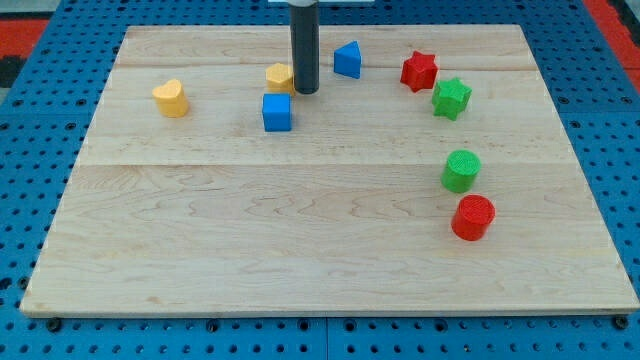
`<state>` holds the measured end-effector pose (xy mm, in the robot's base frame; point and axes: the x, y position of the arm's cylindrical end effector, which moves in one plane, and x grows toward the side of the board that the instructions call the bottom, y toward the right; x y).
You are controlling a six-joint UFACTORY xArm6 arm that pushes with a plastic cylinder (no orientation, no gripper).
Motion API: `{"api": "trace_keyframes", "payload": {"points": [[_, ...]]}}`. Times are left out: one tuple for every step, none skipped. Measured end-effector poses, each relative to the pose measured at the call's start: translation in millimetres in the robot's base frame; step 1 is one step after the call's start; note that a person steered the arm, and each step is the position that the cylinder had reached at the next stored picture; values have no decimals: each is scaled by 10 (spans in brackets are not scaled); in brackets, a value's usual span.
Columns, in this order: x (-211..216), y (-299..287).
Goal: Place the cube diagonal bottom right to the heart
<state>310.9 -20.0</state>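
A blue cube (277,112) sits on the wooden board (250,240), left of centre near the view's top. A yellow heart (171,98) lies to its left, slightly higher. My tip (306,91) is at the end of the dark rod, just up and right of the blue cube, with a small gap. The tip is right beside a yellow block (280,77), shape unclear, which the rod partly hides.
A blue wedge-like block (347,60) lies right of the rod. A red star (419,71) and a green star (451,98) are at upper right. A green cylinder (461,171) and a red cylinder (473,218) are at right centre.
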Motion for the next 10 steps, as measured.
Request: {"api": "trace_keyframes", "payload": {"points": [[363,-56],[423,-399],[447,-670],[726,-867],[524,-656],[160,-636],[130,-1085],[-303,-1305],[-279,-1697],[30,-1901]]}}
